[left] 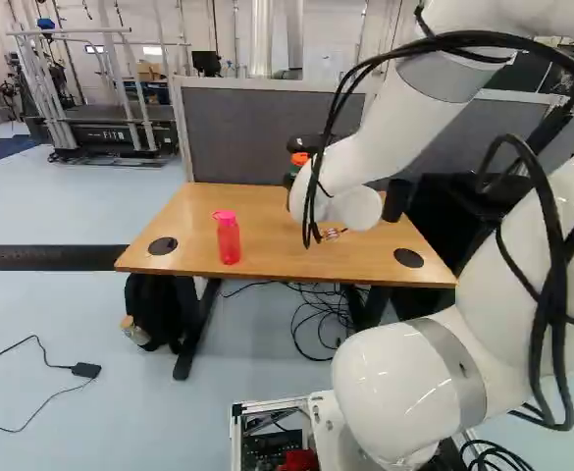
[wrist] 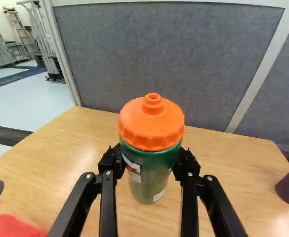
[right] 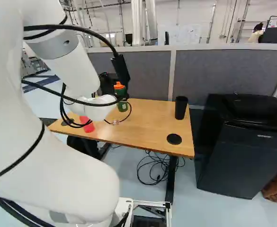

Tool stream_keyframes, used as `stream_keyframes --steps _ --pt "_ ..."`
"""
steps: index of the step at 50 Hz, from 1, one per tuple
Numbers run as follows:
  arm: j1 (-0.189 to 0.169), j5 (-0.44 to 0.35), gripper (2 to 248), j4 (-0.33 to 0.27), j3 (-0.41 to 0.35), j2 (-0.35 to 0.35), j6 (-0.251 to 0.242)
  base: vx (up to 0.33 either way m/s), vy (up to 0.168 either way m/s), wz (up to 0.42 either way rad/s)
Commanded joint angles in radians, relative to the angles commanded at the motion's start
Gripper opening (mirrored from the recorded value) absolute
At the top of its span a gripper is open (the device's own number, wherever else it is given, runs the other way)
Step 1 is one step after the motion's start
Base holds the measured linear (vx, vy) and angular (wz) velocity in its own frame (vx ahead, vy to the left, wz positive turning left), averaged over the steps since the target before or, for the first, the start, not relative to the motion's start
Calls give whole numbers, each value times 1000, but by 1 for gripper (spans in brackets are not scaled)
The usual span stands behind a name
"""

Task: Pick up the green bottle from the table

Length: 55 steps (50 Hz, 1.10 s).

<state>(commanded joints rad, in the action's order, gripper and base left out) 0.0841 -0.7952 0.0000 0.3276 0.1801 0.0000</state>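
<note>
At the table's back edge in the right base view, my gripper (right: 108, 82) is partly hidden behind the arm's white wrist. Beside it stands the green bottle (right: 122, 105) with its orange cap. Seen from the wrist, the gripper (wrist: 150, 160) is shut on the upright green bottle (wrist: 151, 173), one finger against each side just below the cap (wrist: 151, 123). Below the fingers the bottle's lower part shows over the wooden table (wrist: 233, 168). Whether its base touches the tabletop I cannot tell.
A pink-red bottle (left: 229, 239) stands on the table left of the arm in the left base view. A black cup (right: 181, 108) is on the table's other side. A grey partition (wrist: 174, 54) rises behind the table, and a black cabinet (right: 242, 156) stands beside it.
</note>
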Motion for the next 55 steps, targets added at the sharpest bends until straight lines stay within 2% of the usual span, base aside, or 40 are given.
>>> stream_keyframes --steps 31,55 --pt "-57 -52 12 0 -163 67 0 0 0 0" --pt "-81 -74 12 0 -231 95 0 0 0 0"
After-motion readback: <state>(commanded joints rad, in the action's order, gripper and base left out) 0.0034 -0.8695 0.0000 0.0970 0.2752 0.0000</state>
